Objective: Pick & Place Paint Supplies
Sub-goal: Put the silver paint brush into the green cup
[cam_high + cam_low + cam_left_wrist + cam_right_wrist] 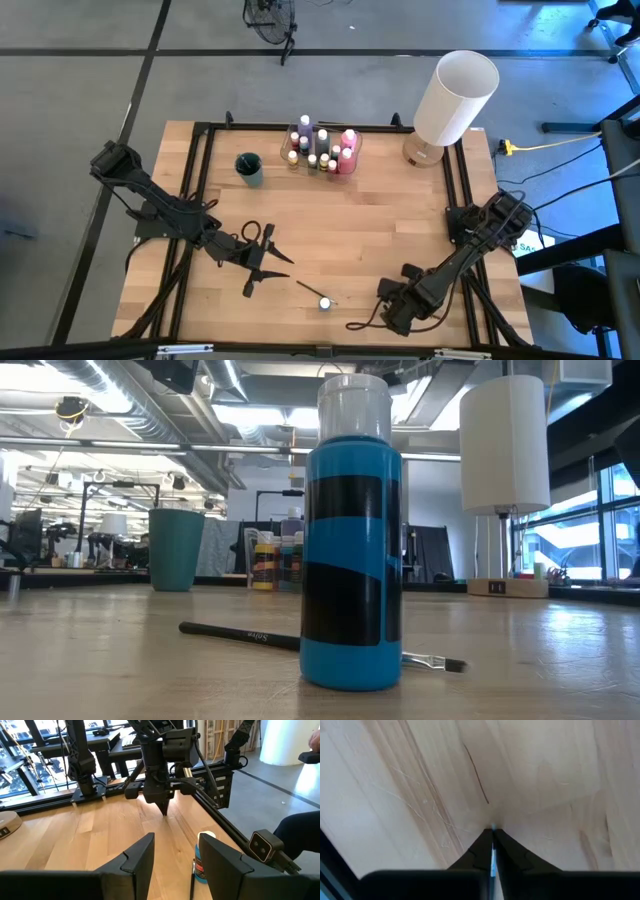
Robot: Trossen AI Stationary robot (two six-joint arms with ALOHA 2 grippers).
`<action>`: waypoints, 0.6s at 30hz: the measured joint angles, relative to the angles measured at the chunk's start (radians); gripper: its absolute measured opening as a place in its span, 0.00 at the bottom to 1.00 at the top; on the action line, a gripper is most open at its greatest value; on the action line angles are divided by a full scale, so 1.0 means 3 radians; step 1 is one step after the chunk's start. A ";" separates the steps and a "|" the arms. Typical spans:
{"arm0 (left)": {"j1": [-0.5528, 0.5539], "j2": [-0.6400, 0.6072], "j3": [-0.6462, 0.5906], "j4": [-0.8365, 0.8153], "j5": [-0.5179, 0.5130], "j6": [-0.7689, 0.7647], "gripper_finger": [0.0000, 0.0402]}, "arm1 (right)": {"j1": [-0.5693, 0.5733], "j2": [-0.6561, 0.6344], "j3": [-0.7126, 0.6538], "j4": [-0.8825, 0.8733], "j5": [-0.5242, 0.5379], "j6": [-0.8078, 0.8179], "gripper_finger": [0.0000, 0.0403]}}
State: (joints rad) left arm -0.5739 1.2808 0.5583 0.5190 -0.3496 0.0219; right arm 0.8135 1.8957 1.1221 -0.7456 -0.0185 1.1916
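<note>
A blue paint bottle (pixel 325 302) with a pale cap and a black label stands upright on its base near the table's front edge, large in the low view (pixel 350 560). A thin dark-handled paintbrush (pixel 308 290) lies flat on the wood just behind it (pixel 240 633). My left gripper (pixel 272 272) hovers open to the left of both; its wrist view shows the bottle (pixel 202 862) beyond its open fingers. My right gripper (pixel 385 292) stands to the right of the bottle, pointing straight down with its fingers shut. Its tips (pixel 164 811) are close over bare wood (pixel 493 831).
A clear container (pixel 322 150) with several small paint bottles stands at the far middle, with a teal cup (pixel 249 168) to its left. A large white cylinder (pixel 452 95) stands at the far right corner. Black rails (pixel 195 180) run along the table's sides.
</note>
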 joint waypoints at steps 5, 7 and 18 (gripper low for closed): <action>0.0000 0.0000 0.0000 0.0000 0.0000 0.0000 0.37 | 0.0000 0.0000 0.0002 0.0005 0.0016 0.0238 0.01; 0.0000 0.0000 0.0000 -0.0001 0.0000 0.0001 0.37 | 0.0000 0.0009 0.0068 -0.0057 0.0055 0.0282 0.00; 0.0000 0.0000 0.0000 0.0002 0.0023 0.0004 0.37 | -0.0110 0.0019 0.1651 -0.1381 0.1138 -0.0227 0.00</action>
State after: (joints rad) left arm -0.5739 1.2808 0.5583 0.5194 -0.3428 0.0231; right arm 0.7806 1.9015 1.6175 -1.1598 0.3229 1.1234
